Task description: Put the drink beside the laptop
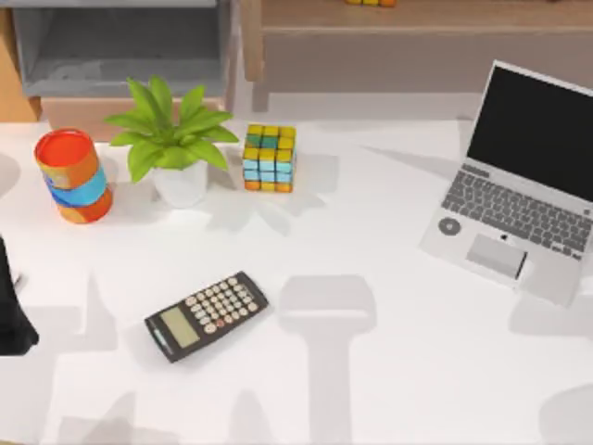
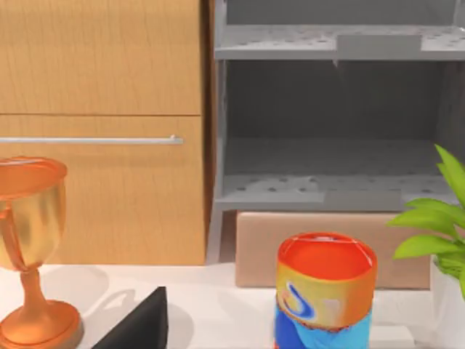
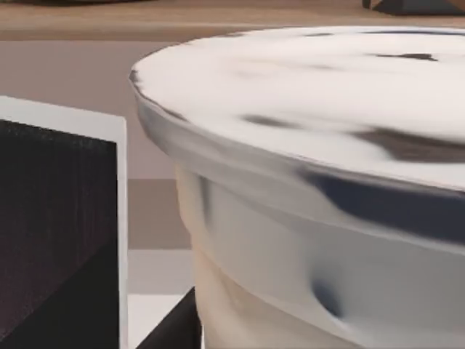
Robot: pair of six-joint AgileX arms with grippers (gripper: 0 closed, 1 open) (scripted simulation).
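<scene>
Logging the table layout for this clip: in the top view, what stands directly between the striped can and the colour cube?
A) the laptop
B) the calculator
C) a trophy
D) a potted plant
D: the potted plant stands between the striped can and the colour cube.

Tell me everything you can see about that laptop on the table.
The laptop is silver-grey and looks like metal. It lies open near the table's right edge, turned at an angle. Its black screen is dark and stands tilted back; the base lies flat on the white table, with a grey keyboard, a pale trackpad and a small round mark at one corner. Nothing else visibly touches it. The right wrist view shows its screen edge close behind the drink.
</scene>
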